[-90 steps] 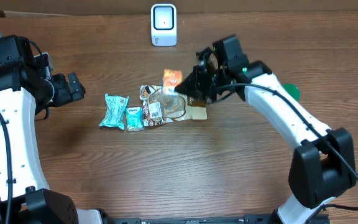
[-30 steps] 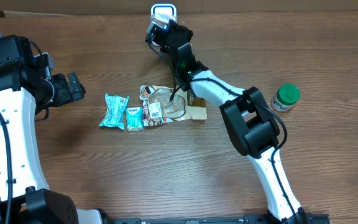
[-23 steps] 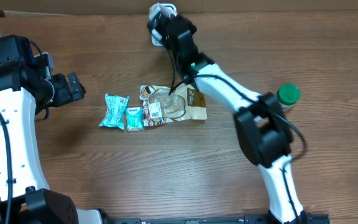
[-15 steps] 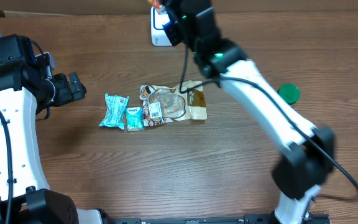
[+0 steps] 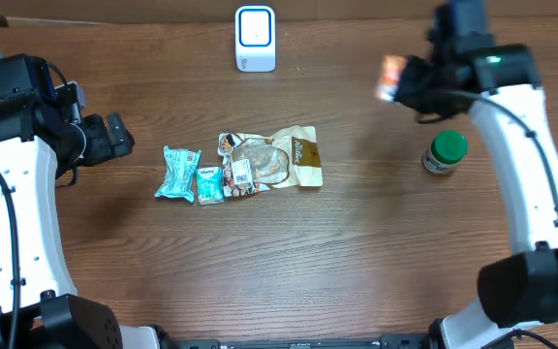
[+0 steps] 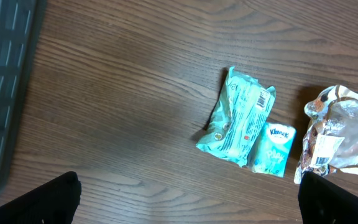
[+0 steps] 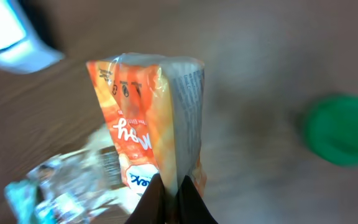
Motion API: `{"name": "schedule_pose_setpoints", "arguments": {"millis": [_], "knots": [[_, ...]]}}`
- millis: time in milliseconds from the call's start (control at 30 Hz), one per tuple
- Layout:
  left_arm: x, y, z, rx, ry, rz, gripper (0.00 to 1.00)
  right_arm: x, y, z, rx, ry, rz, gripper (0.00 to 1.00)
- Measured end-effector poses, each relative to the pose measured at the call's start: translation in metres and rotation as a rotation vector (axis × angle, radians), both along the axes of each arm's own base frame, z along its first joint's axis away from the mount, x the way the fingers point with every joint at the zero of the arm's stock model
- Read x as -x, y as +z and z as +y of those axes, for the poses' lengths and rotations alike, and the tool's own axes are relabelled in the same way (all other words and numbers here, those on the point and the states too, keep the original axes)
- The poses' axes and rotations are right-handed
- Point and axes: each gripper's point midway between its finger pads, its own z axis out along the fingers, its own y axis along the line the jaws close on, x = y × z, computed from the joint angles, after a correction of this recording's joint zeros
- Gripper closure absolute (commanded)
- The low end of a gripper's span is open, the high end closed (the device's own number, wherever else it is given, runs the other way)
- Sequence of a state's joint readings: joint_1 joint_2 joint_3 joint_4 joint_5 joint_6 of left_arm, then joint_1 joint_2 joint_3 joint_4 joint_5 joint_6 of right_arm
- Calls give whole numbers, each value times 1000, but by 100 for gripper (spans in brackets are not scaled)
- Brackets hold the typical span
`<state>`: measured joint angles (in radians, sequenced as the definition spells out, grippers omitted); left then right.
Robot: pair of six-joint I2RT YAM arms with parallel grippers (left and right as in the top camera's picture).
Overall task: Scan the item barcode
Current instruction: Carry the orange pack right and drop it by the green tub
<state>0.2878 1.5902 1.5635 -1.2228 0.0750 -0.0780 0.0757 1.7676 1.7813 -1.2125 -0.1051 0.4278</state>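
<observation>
While the wooden table [image 5: 289, 262] carries everything, the right arm [image 5: 521, 145] reaches in from 4 o'clock and the left arm [image 5: 13, 194] sits at 9 o'clock, its jaws spread as wide as they go with nothing between them. At 12 o'clock, by the far edge, stands the white scanner [image 5: 255, 39]. Mid-table lie a clear snack bag [image 5: 269, 160], a teal packet [image 5: 178, 173] and a small tissue pack [image 5: 209, 183], side by side; a green-lidded bottle [image 5: 446, 152] stands at 3 o'clock. The task's thing, an orange packet [image 5: 390, 78], is off the table, pinched by one end in the right jaws, which are closed tight on it, its long axis running straight out from them. From the packet the scanner lies toward 10 o'clock, well apart. The packet has already been held at the scanner, and the right arm is now carrying it away to the right; which face bears the barcode is too blurred to tell.
</observation>
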Motion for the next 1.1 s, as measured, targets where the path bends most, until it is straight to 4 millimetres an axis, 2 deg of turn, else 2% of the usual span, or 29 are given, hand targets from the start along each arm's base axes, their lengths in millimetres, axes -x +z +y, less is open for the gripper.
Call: {"name": "schedule_pose_setpoints", "arguments": {"millis": [167, 300, 333, 367, 400, 433, 467, 533, 567, 800, 900, 1000, 1100], "knots": [[0, 0, 0, 0, 0, 0, 0, 17, -52, -62, -7, -175, 144, 96], [0, 0, 0, 0, 0, 0, 0, 30, -81, -91, -19, -266, 212, 95], [0, 0, 0, 0, 0, 0, 1, 35, -86, -99, -22, -291, 231, 90], [0, 0, 0, 0, 0, 0, 0, 38, -89, -105, -23, -307, 239, 80], [0, 0, 0, 0, 0, 0, 0, 40, -91, -109, -24, -320, 245, 60], [0, 0, 0, 0, 0, 0, 0, 41, -92, -114, -25, -331, 246, 46], [0, 0, 0, 0, 0, 0, 0, 42, -92, -117, -27, -347, 247, 40], [0, 0, 0, 0, 0, 0, 0, 43, -92, -121, -26, -354, 247, 27], [0, 0, 0, 0, 0, 0, 0, 43, -92, -122, -21, -355, 248, 25], [0, 0, 0, 0, 0, 0, 0, 50, -92, -128, 16, -374, 275, 25], [0, 0, 0, 0, 0, 0, 0, 45, -78, -128, 21, -362, 252, 25], [0, 0, 0, 0, 0, 0, 0, 24, -55, -112, -3, -283, 166, 25], [0, 0, 0, 0, 0, 0, 0, 8, -43, -78, -56, -165, 104, 25]]}}
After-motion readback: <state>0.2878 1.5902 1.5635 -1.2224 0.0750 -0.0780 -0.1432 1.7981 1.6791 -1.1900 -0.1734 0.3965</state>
